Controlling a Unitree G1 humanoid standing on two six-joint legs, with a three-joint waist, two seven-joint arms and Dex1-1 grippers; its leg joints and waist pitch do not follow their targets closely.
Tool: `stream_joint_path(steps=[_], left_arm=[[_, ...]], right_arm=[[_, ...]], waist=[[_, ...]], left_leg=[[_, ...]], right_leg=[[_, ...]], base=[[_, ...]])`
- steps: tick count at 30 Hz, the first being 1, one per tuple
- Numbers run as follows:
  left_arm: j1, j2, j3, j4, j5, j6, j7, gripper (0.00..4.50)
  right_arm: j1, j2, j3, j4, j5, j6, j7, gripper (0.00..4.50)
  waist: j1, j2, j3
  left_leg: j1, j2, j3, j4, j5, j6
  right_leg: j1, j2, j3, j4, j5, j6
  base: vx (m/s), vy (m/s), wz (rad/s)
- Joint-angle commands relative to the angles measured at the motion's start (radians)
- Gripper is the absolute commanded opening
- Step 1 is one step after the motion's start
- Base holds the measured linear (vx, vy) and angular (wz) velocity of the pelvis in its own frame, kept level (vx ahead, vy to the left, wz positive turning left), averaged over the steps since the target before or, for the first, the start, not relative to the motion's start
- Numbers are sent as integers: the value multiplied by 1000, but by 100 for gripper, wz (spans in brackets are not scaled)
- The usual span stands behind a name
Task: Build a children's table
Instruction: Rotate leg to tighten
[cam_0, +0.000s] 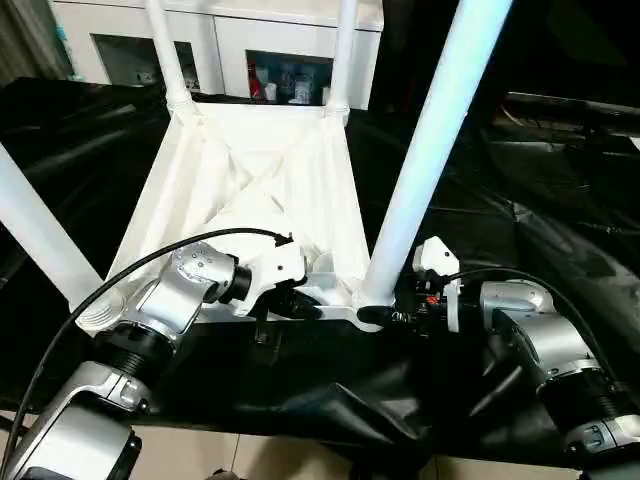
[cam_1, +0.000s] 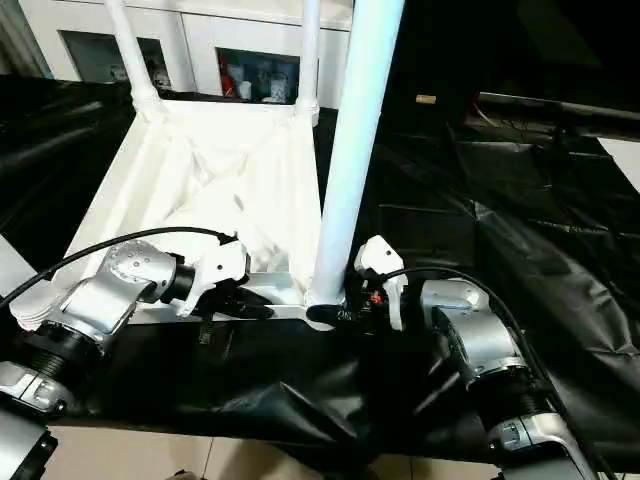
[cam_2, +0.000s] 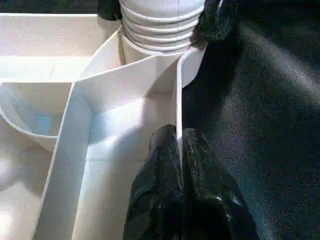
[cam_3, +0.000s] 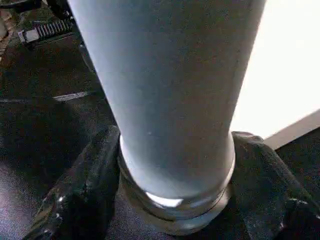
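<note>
The children's table top (cam_0: 250, 170) lies upside down on the black drape, ribbed underside up. Its white legs stand in the corner sockets: two far ones (cam_0: 165, 50) (cam_0: 343, 50), a near left one (cam_0: 40, 240) and a near right one (cam_0: 430, 150). My left gripper (cam_0: 300, 305) is shut on the top's thin near rim (cam_2: 177, 100), one finger on each side of the wall. Around the foot of the near right leg (cam_3: 170, 90) sits my right gripper (cam_0: 375, 315), its fingers (cam_3: 95, 165) pressed against the leg's collar on both sides.
The black-draped work table (cam_0: 530, 220) stretches away to the right, and its cloth bunches in folds at the near edge (cam_0: 350, 400). A white cabinet (cam_0: 280, 40) with open shelves stands behind. Beige floor (cam_0: 250, 455) shows below the table edge.
</note>
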Motion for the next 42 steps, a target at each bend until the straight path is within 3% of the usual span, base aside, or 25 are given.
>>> stream_joint_path(steps=[1,9,11,12,14,17,19,20,22,25,27,28,31,34,40,42], left_arm=[[13,-8,-18,-11,-8,6,-28,0],[13,-36,-4,22,-1,28,36,0],[-17,-96,28,104,27,35,195,0],[-34,-128,43,146,41,43,285,0],[-56,-166,52,192,54,67,368,0],[-82,-211,65,235,59,101,452,0],[-103,-243,66,266,72,118,512,0],[-113,-256,68,281,78,118,532,0],[-128,-271,62,308,93,102,554,0],[-141,-280,54,337,105,73,549,0],[-141,-271,44,335,112,60,535,0],[-138,-262,40,328,113,50,522,0],[-134,-250,39,318,112,45,504,0],[-124,-225,39,304,106,10,463,0],[-84,-163,20,235,94,-27,342,0],[-72,-149,15,207,82,-33,296,0]], right_arm=[[-15,7,-10,2,21,10,7,278],[4,39,-31,42,-12,-22,-96,274],[-6,105,-81,127,-46,-53,-306,274],[-9,141,-107,159,-46,-49,-397,274],[-13,187,-132,190,-54,-49,-513,274],[-28,237,-161,231,-60,-33,-654,273],[-48,283,-186,263,-65,-42,-770,273],[-58,301,-196,279,-68,-51,-808,273],[-75,335,-196,291,-76,-68,-847,273],[-77,359,-163,274,-92,-120,-799,273],[-62,359,-159,234,-56,-123,-713,273],[-49,350,-158,200,-26,-118,-644,329],[-31,319,-142,158,-17,-132,-571,345],[-26,236,-127,129,-22,-126,-476,377],[-3,53,-96,22,29,-50,-171,392],[-3,31,-92,13,30,-53,-139,392]], waist=[[2,-10,-76],[0,-11,-74],[-8,-11,-69],[-13,-13,-69],[-19,-16,-68],[-21,-11,-69],[-23,-14,-68],[-27,-5,-70],[-31,-4,-73],[-34,-1,-76],[-34,-3,-75],[-33,-5,-75],[-26,-5,-76],[-29,-7,-77],[-28,-11,-75],[-26,-12,-75]], left_leg=[[-4,-4,16,-60,-146,77],[-5,-6,17,-59,-155,70],[-3,-9,17,-62,-189,49],[-1,-13,14,-62,-228,22],[1,-17,11,-62,-254,11],[1,-19,9,-63,-264,19],[0,-20,9,-64,-269,26],[4,-23,7,-63,-296,22],[5,-21,5,-66,-310,24],[3,-16,4,-72,-319,40],[2,-15,6,-74,-323,49],[4,-16,7,-73,-328,60],[1,-13,10,-71,-305,80],[-10,-15,3,-73,-290,74],[-8,-11,9,-68,-267,101],[-5,-8,10,-68,-266,101]], right_leg=[[73,-29,35,-58,-235,-209],[71,-29,35,-61,-252,-208],[66,-27,33,-72,-331,-181],[65,-26,29,-83,-435,-141],[61,-25,26,-92,-509,-105],[60,-25,22,-102,-552,-77],[57,-23,20,-108,-563,-67],[52,-22,15,-112,-579,-60],[53,-21,13,-114,-555,-65],[59,-21,14,-108,-466,-99],[59,-20,17,-104,-426,-121],[61,-21,19,-105,-417,-130],[64,-24,24,-100,-377,-154],[75,-27,17,-103,-446,-123],[69,-24,20,-102,-425,-137],[65,-27,22,-102,-422,-145]], base=[[0,0,0],[0,0,0],[0,0,0],[0,0,0],[0,0,0],[0,0,0],[0,0,0],[0,0,0],[0,0,0],[0,0,0],[0,0,0],[0,0,0],[0,0,0],[0,0,0],[0,0,0],[0,0,0]])
